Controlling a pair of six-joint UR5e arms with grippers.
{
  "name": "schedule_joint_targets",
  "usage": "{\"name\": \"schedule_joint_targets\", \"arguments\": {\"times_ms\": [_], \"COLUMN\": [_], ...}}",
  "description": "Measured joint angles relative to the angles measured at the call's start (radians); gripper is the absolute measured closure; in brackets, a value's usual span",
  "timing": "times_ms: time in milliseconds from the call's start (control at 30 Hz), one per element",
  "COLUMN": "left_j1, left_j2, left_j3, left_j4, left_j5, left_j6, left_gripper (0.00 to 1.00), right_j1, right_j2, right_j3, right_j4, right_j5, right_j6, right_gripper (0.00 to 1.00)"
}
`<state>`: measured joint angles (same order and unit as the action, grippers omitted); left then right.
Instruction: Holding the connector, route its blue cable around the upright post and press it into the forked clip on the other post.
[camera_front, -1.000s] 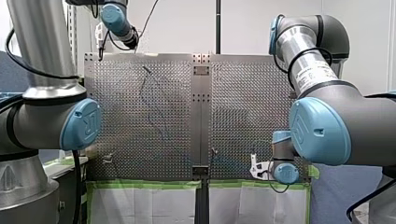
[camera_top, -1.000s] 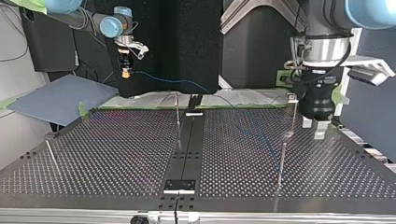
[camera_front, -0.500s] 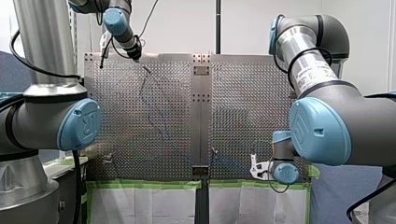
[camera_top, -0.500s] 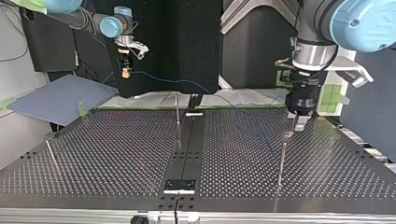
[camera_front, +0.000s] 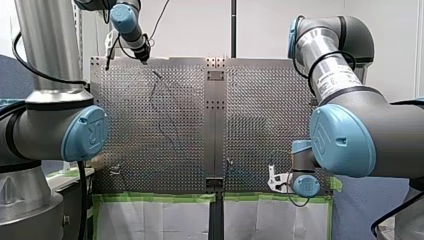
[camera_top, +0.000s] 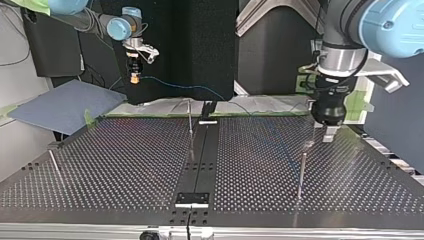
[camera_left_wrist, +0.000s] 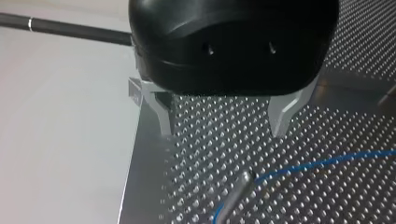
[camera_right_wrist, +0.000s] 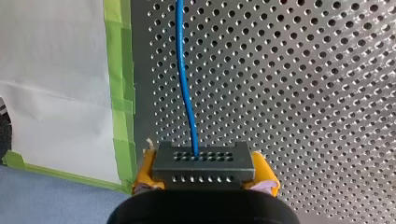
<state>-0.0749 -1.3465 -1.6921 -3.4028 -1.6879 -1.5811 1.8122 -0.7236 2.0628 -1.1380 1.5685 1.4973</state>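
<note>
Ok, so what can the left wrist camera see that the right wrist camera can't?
Only the left wrist view shows my left gripper, its metal fingers open with nothing between them, and a metal post ahead of it. Only the right wrist view shows my right gripper, its yellow pads shut on the connector, plus green tape and white paper beside the table. Both show the blue cable and the perforated table.

Table: perforated metal, satin sheen noted.
Cable: smooth blue sheath.
Connector: matt dark plastic.
Left gripper: glossy black shell, bare-metal fingers.
</note>
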Motion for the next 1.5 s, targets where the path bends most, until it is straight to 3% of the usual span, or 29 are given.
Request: {"name": "schedule_joint_targets", "arguments": {"times_ms": [200,467,900,1500], "left_j1": [-0.001,-0.002,-0.002,-0.003], "left_j2": [0.000,-0.001,-0.001,-0.002], "left_j3": [0.000,0.000,-0.001,-0.001], "left_j4": [-0.010,-0.012,-0.011,-0.010], "left_j5": [-0.011,-0.037,-0.077,-0.083], "left_j6": [-0.004,-0.053,-0.087,-0.106], "left_gripper": [0.01,0.01,0.01,0.01], "right_j1": [0.000,0.000,-0.001,-0.001], "right_j2": [0.000,0.000,0.000,-0.001], "right_j3": [0.000,0.000,0.000,0.000], "right_j4": [0.001,0.001,0.001,0.001], "right_j5": [-0.002,-0.002,-0.004,-0.007], "right_j6": [0.000,0.000,0.000,0.000], "right_gripper": [1.00,1.00,1.00,1.00]}}
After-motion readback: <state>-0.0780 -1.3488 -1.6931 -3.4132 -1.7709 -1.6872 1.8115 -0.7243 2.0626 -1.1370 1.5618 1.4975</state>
